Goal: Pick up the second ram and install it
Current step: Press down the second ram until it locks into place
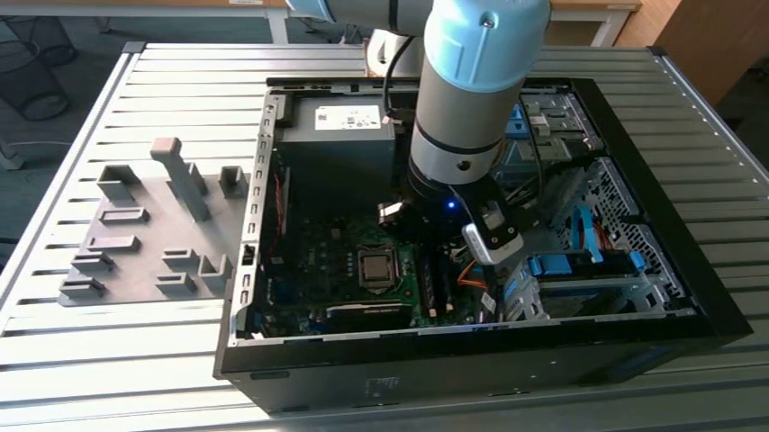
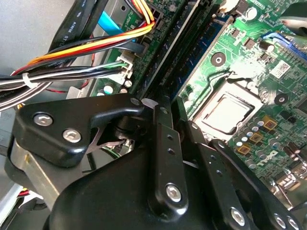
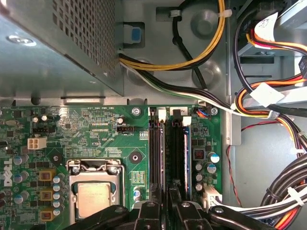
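We see the gripper [image 1: 435,270] lowered inside the open computer case [image 1: 673,270], right over the memory slots [image 3: 178,153] beside the processor [image 3: 93,199]. In the first wrist view a memory stick [image 3: 186,158] stands upright in one of those slots, and the black fingers [image 3: 184,215] reach down to its near end. We cannot tell whether they grip it. Grey holder blocks [image 1: 144,234] lie on the table [image 1: 121,351], at the exterior view's left.
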{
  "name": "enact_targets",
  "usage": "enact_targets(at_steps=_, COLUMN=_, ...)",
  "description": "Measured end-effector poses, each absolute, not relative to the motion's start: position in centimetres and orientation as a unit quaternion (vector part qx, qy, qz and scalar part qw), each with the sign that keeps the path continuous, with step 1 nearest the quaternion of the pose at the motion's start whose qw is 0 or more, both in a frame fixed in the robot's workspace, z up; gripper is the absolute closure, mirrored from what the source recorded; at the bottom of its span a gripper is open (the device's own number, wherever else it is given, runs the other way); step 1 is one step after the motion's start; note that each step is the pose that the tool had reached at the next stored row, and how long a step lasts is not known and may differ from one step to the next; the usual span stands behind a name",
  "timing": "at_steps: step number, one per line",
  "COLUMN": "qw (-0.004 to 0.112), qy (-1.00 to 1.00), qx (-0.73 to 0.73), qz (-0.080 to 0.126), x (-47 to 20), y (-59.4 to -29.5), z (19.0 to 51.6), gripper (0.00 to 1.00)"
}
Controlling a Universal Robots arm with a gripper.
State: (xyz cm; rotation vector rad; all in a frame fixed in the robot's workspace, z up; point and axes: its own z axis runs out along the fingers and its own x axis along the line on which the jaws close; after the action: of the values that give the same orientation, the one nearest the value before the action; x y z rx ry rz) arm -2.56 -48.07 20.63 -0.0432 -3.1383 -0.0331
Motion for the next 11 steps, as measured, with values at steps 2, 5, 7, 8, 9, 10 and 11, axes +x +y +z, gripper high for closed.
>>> enact_targets(at_steps=2, qw=0.001, qy=-1.000, qx=-0.014, qz=-0.010, x=-2.6, y=-48.1, z=20.6, gripper=0.79)
enact_targets(at_steps=5, qw=0.002, qy=-1.000, qx=-0.014, qz=-0.010, x=-2.6, y=-48.1, z=22.9, gripper=0.79)
enact_targets(at_steps=7, qw=0.003, qy=-1.000, qx=-0.014, qz=-0.011, x=-2.6, y=-48.1, z=23.0, gripper=0.79)
enact_targets(at_steps=8, qw=0.003, qy=-1.000, qx=-0.014, qz=-0.011, x=-2.6, y=-48.1, z=23.0, gripper=0.80)
enact_targets(at_steps=9, qw=0.003, qy=-1.000, qx=-0.014, qz=-0.011, x=-2.6, y=-48.1, z=23.0, gripper=0.87)
enact_targets(at_steps=10, qw=0.003, qy=-1.000, qx=-0.014, qz=-0.011, x=-2.6, y=-48.1, z=23.0, gripper=0.87)
enact_targets(at_steps=11, qw=0.003, qy=-1.000, qx=-0.014, qz=-0.010, x=-2.6, y=-48.1, z=23.0, gripper=0.89)
